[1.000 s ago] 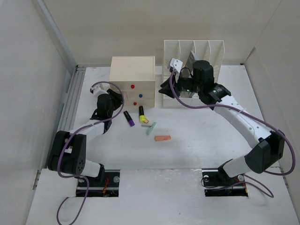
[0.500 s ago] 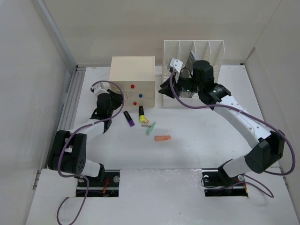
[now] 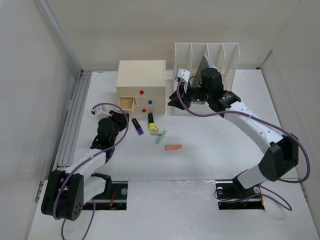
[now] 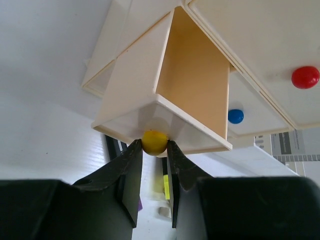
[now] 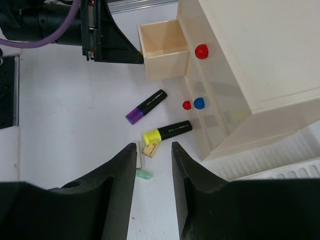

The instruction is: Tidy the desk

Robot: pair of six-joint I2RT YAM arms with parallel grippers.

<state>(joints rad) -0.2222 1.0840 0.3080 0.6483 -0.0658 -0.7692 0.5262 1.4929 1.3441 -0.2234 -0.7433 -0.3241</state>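
The desk [image 3: 215, 150] is a wide white tabletop. A cream drawer box [image 3: 141, 80] stands at the back. My left gripper [image 4: 154, 150] is shut on the yellow knob [image 4: 154, 141] of its left drawer [image 3: 126, 103], which stands pulled out and looks empty inside [image 5: 162, 42]. My right gripper [image 5: 154, 150] is open and empty, hovering above the desk by the box's right front corner [image 3: 174, 101]. A purple highlighter [image 3: 137, 126], a yellow highlighter [image 3: 151, 121], a tan eraser [image 3: 155, 131], a green piece [image 3: 161, 136] and an orange piece [image 3: 173, 148] lie in front of the box.
A white slotted file rack [image 3: 220, 55] stands at the back right behind my right arm. The box front carries a red knob [image 5: 201, 50], a blue knob [image 5: 199, 103] and a small red knob [image 5: 186, 105]. A metal rail [image 3: 75, 115] runs along the desk's left edge.
My left gripper has drawn back toward the near edge with the yellow knob, pulling the drawer open. My right gripper has shifted slightly lower and left.
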